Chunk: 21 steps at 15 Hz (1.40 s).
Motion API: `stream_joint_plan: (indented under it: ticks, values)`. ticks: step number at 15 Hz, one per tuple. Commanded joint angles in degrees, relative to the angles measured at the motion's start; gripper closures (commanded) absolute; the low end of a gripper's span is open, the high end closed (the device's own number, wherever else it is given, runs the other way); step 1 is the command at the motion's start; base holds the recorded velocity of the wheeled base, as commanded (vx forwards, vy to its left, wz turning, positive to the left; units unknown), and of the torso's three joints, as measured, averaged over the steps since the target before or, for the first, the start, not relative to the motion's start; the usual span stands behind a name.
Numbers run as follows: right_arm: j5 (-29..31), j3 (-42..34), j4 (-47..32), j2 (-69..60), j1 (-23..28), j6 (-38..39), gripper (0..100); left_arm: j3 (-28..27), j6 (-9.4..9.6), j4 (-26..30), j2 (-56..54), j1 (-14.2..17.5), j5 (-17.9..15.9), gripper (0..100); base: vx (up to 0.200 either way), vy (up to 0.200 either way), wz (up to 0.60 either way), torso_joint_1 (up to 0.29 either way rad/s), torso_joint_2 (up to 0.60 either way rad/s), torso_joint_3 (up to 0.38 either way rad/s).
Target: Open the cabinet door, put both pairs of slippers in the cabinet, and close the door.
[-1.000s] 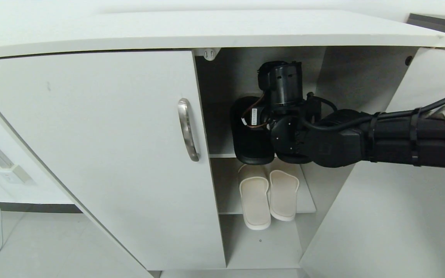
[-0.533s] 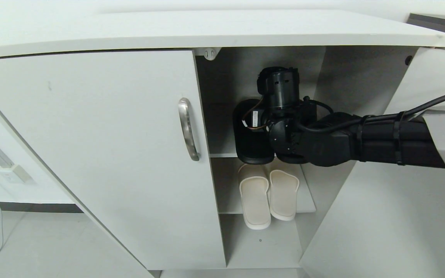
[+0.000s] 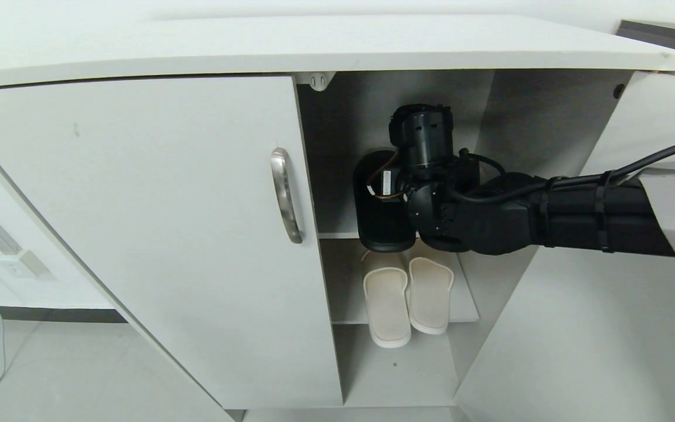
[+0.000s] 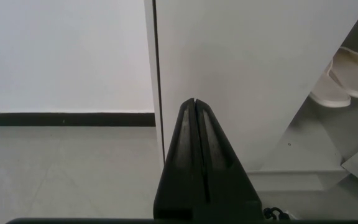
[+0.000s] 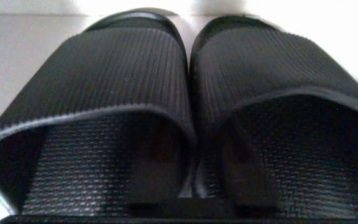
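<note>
**Head view.** The white laminate cabinet stands with its right-hand door swung open. Its left-hand door, which carries the curved metal handle, is shut. Your black right arm reaches in over the upper shelf. The pair of black ribbed rubber slippers lies there, with one heel at the shelf's front edge. Against a second ago, the arm has gone deeper into the cabinet and sunk slightly. Over the last half second it barely shifts. Read this as the placing stroke ending, with the black slippers probably down on the shelf. The pair of cream smooth slippers lies on the middle shelf, heels overhanging its front edge, so that pair is already stowed.

**Left wrist view.** Your left gripper hangs low outside the cabinet, near the bottom of the left-hand door. Its fingers are pressed together on nothing.

**Right wrist view.** Your right gripper has one finger inside each black slipper, and it is opening to let go of the two adjoining inner walls between them. What probably remains is the rest of the release, the withdrawal past the shelf's front edge, and closing the right-hand door.
</note>
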<state>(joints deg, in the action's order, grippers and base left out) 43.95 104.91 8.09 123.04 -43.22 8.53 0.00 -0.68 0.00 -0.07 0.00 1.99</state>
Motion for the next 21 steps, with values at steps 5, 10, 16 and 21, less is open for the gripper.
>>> stream_joint_plan:
  ticks: [5, 10, 16, 21]
  values:
    - [0.35, -5.42, 0.26, -5.35, -1.78, 0.08, 0, 0.00, -0.02, 0.00, 0.07, 0.00, 0.03, 100, 0.000, 0.000, 0.00, 0.000, 0.00, 0.000]
    - [0.53, -14.56, 0.96, -12.91, -6.00, 0.61, 0, 0.00, -0.02, 0.00, 0.07, 0.00, 0.03, 100, 0.000, 0.000, 0.00, 0.000, 0.00, 0.000]
    - [-0.09, -31.52, 7.99, -22.67, -12.59, 0.43, 0, 0.00, -0.02, 0.00, 0.07, 0.00, -0.05, 100, 0.000, 0.000, 0.00, 0.000, 0.00, 0.000]
    - [-7.03, -46.29, 13.53, -32.86, -16.73, 0.17, 0, 0.00, -0.02, 0.00, 0.07, 0.00, -0.05, 100, 0.000, 0.000, 0.00, 0.000, 0.00, 0.000]
